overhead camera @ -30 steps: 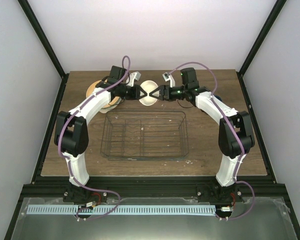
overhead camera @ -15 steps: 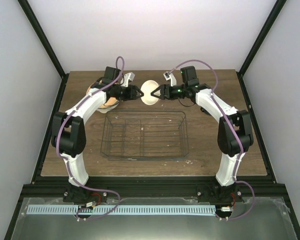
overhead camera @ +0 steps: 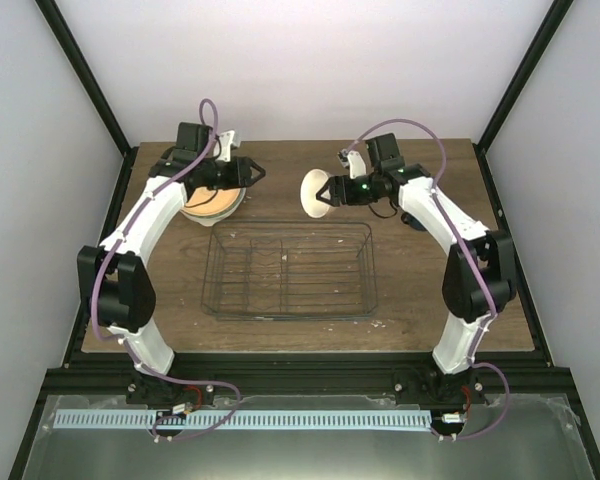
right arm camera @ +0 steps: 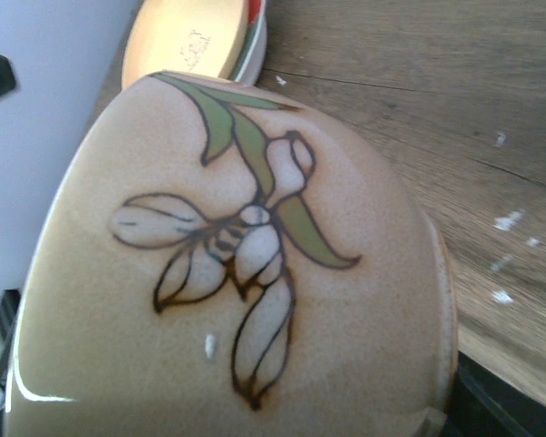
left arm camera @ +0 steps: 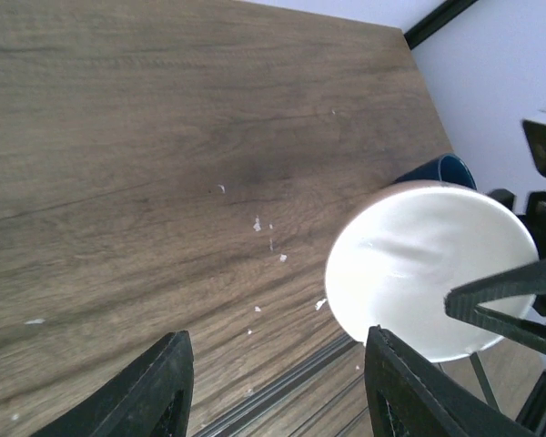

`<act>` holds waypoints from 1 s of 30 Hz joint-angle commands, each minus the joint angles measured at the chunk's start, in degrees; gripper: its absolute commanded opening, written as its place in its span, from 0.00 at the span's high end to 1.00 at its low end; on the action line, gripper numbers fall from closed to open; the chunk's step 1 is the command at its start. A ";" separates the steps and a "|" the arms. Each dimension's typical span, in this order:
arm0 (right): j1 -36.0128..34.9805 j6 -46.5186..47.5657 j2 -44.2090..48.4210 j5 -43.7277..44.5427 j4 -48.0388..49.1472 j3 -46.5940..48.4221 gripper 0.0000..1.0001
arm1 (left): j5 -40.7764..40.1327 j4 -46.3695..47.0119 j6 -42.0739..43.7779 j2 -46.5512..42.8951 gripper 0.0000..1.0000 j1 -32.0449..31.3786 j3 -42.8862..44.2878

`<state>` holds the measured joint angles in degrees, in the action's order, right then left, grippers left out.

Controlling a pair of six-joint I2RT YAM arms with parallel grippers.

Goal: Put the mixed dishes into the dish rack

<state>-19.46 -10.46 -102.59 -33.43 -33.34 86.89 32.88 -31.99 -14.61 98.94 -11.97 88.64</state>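
Your dish rack point(overhead camera: 290, 270) holds nothing yet; the right pincer point(overhead camera: 332, 193) clamps the cream bowl point(overhead camera: 314, 192) aloft toward the far edge of the tabletop point(overhead camera: 430, 300); the left pincer point(overhead camera: 254, 174), jaws apart, hovers beside the stacked plates point(overhead camera: 205, 206).

Top external: fixed high, well back on the near side of the small cream bowl point(overhead camera: 315, 192), tilted down over the whole table point(overhead camera: 430, 300); distant. Left wrist: left of the bowl point(left arm camera: 428, 269), facing right into its white inside; near. Right wrist: right of the bowl point(right arm camera: 227, 273), hard against its painted outer wall, facing left toward the stacked plates point(right arm camera: 196, 41) beyond. Shared by all three: the bowl; by right wrist and top: the plates point(overhead camera: 212, 205).
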 commanded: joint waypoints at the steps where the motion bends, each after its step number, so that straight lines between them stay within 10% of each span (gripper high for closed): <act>1: -5.56 3.67 7.58 8.59 -5.03 6.24 0.76 | -3.69 -3.08 2.06 -1.64 0.47 0.70 1.92; 30: -34.76 -16.76 1.88 66.08 -39.19 2.26 0.76 | -7.52 -2.42 0.41 -7.94 0.47 0.77 -6.21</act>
<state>-53.84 -19.81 -98.39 23.35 -66.39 89.91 24.25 -36.05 -13.69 92.95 -11.40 83.44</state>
